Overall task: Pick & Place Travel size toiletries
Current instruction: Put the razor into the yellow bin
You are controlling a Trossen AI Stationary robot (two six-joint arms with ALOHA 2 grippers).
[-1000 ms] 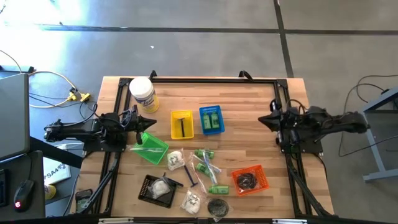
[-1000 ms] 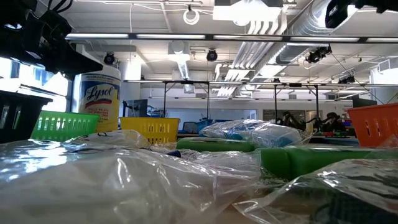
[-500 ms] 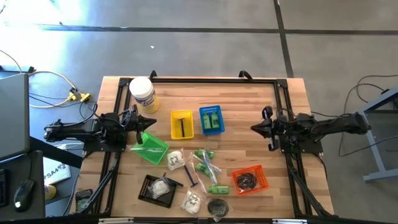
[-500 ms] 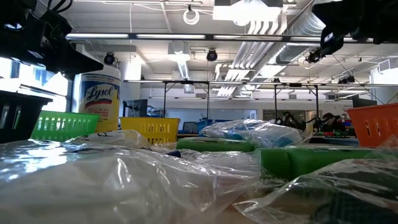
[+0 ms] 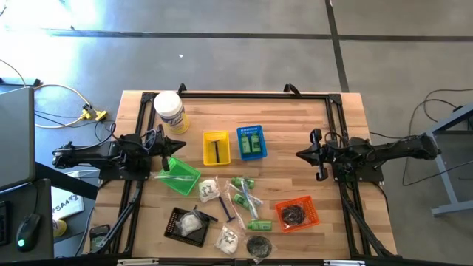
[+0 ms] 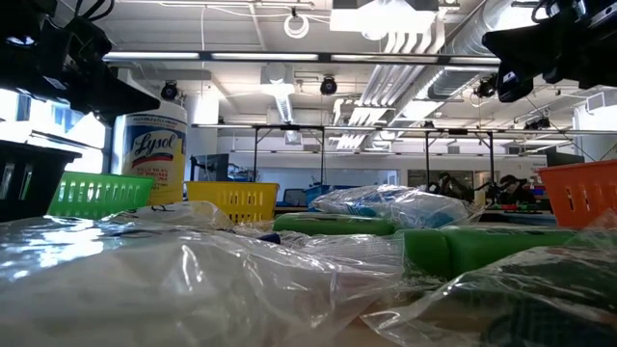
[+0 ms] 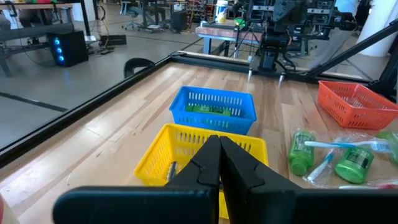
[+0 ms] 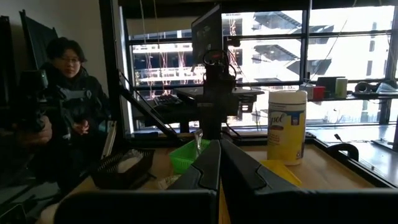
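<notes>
- Dark left gripper (image 5: 179, 145) waits at nine o'clock of the table (image 5: 295, 118), fingers pressed together on nothing, its tip just above the green basket (image 5: 179, 176). A careless start could nudge that basket or the white jar (image 5: 169, 111) at eleven o'clock.
- Yellow basket (image 5: 216, 147) and blue basket (image 5: 251, 142) sit side by side near the middle, the yellow one holding a small black piece (image 5: 216, 150). A wide sweep toward them could shove them out of place.
- Green bottles (image 5: 244, 198), a long thin packet (image 5: 227, 205) and clear packets (image 5: 208, 190) lie crowded at six o'clock, some touching or overlapping. Closing on one could drag a neighbour along, and the slick film could slip from the fingers.
- Black tray (image 5: 185, 224) at seven o'clock holds a packet near the front edge, where a push could send it off.
- Orange basket (image 5: 298, 213) sits at five o'clock.
- Right gripper (image 5: 298, 154) hangs at three o'clock, fingers together and empty. I judge it must open before descending, or it will only knock the toiletries.
</notes>
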